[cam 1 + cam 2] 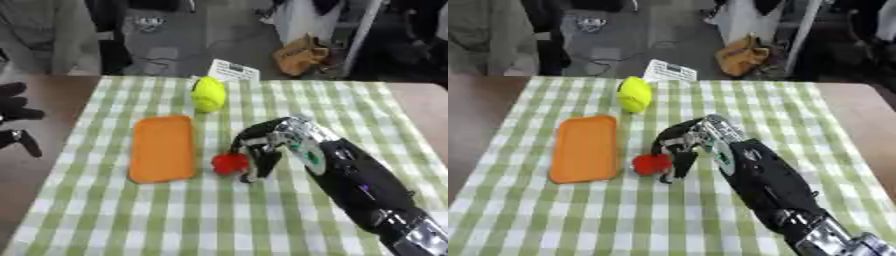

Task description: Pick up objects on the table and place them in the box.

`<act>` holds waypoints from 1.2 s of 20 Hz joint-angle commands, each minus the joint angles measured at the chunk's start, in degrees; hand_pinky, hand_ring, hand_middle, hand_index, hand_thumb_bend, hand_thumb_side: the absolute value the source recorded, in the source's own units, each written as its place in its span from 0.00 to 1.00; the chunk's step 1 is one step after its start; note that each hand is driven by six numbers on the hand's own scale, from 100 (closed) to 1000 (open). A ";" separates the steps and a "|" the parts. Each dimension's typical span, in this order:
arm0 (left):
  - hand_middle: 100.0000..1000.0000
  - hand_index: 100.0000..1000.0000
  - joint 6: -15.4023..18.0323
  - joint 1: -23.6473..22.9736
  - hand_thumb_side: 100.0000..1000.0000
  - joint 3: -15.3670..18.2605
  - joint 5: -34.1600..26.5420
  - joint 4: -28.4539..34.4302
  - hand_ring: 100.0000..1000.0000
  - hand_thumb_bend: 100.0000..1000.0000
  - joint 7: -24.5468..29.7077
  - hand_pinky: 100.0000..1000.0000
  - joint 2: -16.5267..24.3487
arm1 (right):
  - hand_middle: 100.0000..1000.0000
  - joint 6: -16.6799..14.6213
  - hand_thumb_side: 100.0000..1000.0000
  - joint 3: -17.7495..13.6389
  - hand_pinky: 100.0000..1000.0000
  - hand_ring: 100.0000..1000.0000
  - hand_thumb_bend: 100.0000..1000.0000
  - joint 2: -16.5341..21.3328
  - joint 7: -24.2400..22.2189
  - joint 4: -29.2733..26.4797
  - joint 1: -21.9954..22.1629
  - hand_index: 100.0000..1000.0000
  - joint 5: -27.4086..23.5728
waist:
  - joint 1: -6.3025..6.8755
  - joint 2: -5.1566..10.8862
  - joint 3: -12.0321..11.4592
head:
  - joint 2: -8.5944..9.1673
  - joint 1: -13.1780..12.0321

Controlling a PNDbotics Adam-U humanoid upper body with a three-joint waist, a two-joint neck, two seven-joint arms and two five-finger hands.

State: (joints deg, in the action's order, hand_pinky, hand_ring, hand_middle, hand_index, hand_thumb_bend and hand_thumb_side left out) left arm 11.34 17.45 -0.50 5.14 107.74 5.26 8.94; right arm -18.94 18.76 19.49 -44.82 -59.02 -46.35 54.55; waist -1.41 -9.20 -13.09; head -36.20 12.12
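1. Our right hand (262, 145) comes in from the lower right, fingers curled downward over the cloth (350, 110), fingertips right against a small red thing (230, 163). We cannot tell whether the fingers already pinch it or only touch its side — the thumb is hidden from us.
2. The red thing sits just left of the fingertips, on the cloth. It looks small and rounded; we judge it light, and likely to roll or skid away if pushed from one side only. We would take it across its middle, thumb on one side and fingers opposite, closing from above.
3. Further left of the hand lies the orange tray (163, 148), flat, with a low rim — this seems to be the box, though shallow. It is just beside the red thing, so the carry is short.
4. Beyond the hand, up and to the left, stands a yellow-green ball (208, 93). It is larger and smooth; we judge it slippery, wanting a wider wrap round its widest part.
5. Our left hand (17, 122) shows at the left edge, off the cloth, idle, fingers spread.
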 commanded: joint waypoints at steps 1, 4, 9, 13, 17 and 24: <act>0.80 0.75 0.09 0.34 0.95 0.15 0.13 0.88 0.64 0.00 0.01 0.26 0.25 | 0.88 -7.11 0.33 -0.53 0.54 0.54 0.35 0.88 -6.53 -1.75 -1.26 0.90 0.03 | 0.26 1.01 0.05 | -0.09 0.04; 0.80 0.75 0.09 0.35 0.95 0.13 0.13 0.86 0.64 0.00 0.04 0.26 0.24 | 0.86 -6.81 0.33 -0.59 0.53 0.53 0.34 0.84 -5.39 -2.37 -1.37 0.89 -0.10 | 0.27 0.98 0.05 | -0.07 0.07; 0.80 0.75 0.11 0.40 0.95 0.12 0.11 0.85 0.64 0.00 0.06 0.26 0.23 | 0.83 -6.18 0.34 -0.97 0.48 0.49 0.32 0.20 -2.94 -2.09 -1.50 0.86 0.44 | 0.37 0.94 -0.10 | 0.04 0.13; 0.80 0.75 0.14 0.55 0.95 0.11 0.06 0.86 0.64 0.00 0.06 0.26 0.21 | 0.80 -5.17 0.37 -1.50 0.45 0.46 0.34 -0.32 0.68 -1.96 -1.82 0.83 2.75 | 0.46 0.79 -0.43 | 0.21 0.20; 0.80 0.75 0.16 0.73 0.95 0.05 0.00 0.88 0.64 0.00 0.13 0.26 0.17 | 0.79 -5.19 0.36 -1.48 0.42 0.45 0.33 -0.84 4.07 -1.32 -2.05 0.82 4.61 | 0.46 0.54 -0.76 | 0.36 0.28; 0.80 0.75 0.17 0.88 0.95 0.07 -0.01 0.91 0.64 0.00 0.14 0.25 0.13 | 0.79 -5.80 0.35 -1.57 0.42 0.44 0.34 -1.16 6.54 -0.20 -2.09 0.82 6.19 | 0.43 0.35 -1.14 | 0.49 0.29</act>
State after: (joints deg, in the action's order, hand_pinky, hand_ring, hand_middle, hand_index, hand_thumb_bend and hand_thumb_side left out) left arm 11.36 17.60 -0.50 5.14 107.74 5.28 8.93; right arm -24.32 17.69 17.85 -38.50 -58.97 -46.97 60.03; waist -1.39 -9.25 -14.15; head -36.17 12.22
